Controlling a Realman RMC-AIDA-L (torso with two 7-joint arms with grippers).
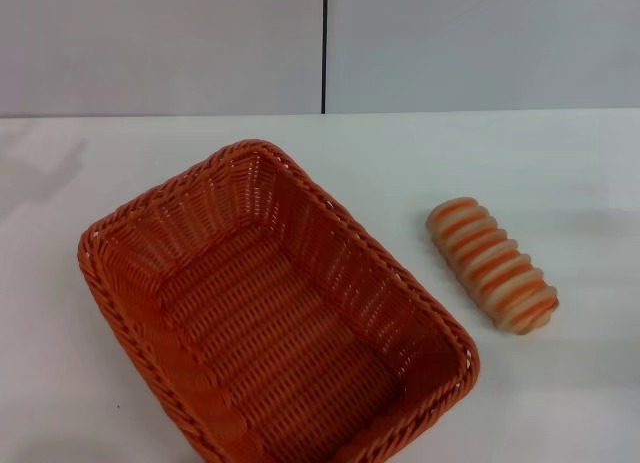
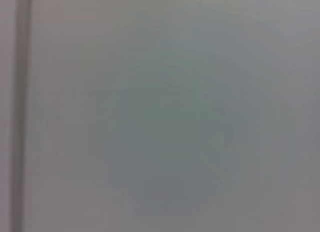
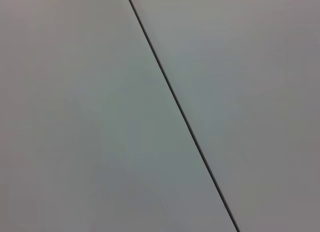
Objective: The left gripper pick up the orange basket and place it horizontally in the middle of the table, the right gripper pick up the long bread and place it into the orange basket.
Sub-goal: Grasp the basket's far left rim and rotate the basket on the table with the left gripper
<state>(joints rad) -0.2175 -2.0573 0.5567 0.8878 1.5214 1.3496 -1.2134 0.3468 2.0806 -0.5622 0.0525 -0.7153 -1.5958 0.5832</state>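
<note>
The basket [image 1: 275, 318] sits askew at the table's [image 1: 560, 173] near edge, left of centre, empty. The bread [image 1: 492, 264] lies just beside it, toward the right edge, apart. Neither gripper shows; jaw state unknown.

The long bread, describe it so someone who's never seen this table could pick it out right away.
On the white table, find the big orange basket lying at an angle. Just off its right side, apart from it, lies the long bread. It is a small cream loaf with orange-brown crosswise stripes, the only striped thing there.
</note>
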